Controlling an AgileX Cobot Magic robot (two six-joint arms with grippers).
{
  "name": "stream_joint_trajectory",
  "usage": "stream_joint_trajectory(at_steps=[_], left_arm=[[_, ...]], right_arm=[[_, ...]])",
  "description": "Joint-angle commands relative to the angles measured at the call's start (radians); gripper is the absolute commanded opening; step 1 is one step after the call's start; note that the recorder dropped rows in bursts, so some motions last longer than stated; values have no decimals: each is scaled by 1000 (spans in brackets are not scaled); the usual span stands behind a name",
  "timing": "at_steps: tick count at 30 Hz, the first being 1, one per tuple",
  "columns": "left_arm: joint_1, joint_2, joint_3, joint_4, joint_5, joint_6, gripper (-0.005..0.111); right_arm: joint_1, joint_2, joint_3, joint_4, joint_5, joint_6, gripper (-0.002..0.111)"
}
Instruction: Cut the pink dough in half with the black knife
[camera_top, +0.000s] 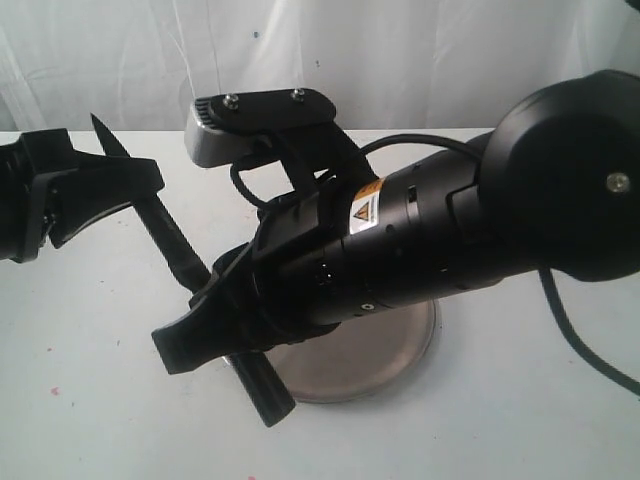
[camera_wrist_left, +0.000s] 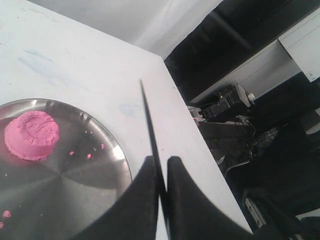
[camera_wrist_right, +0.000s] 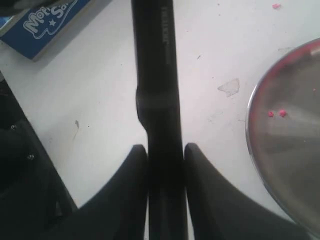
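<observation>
Evidently the slim all-black knife (camera_top: 170, 235), long and smooth-edged in the blade, is held at both ends over the white table (camera_top: 80, 380): the left fingers (camera_wrist_left: 142, 200) are pressed together on the thin blade not far from its point, and the right fingers (camera_wrist_right: 125, 195) are pinched around the thicker rounded handle. The bright pink dough (camera_wrist_left: 31, 135), a small squat flat-topped cylinder, is seen uncut on the round steel plate (camera_wrist_left: 75, 200), off to one side of its middle, with tiny pink crumbs (camera_wrist_left: 90, 152) scattered beside it; the blade is kept outside the plate's rim, apart from the dough. The knife may be judged light and stiff, yet slick along the flat of the blade — a hold there is likely shallow and easily twisted, so the handle is better trusted for pressing. The dough is probably soft and slightly sticky — it should yield to a straight downward push across its flat top, though it may be squashed or dragged if the blade is drawn sideways.
</observation>
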Motion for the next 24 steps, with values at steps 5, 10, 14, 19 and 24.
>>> stream_joint_trajectory(at_steps=[5, 10, 14, 19, 24], left_arm=[[-4, -2, 7, -21, -23, 53, 0], [-4, -2, 7, -21, -15, 118, 0], [-4, -2, 5, -21, -17, 133, 0], [-4, -2, -13, -21, -3, 156, 0], [-4, -2, -22, -21, 4, 160, 0]], right_arm=[[-1, -13, -2, 10, -57, -2, 8], [-1, -13, -2, 10, -76, -4, 8], [-1, -13, -2, 10, -81, -4, 8], [-1, -13, -2, 10, -81, -4, 10], [-1, -13, -2, 10, -81, -4, 31]])
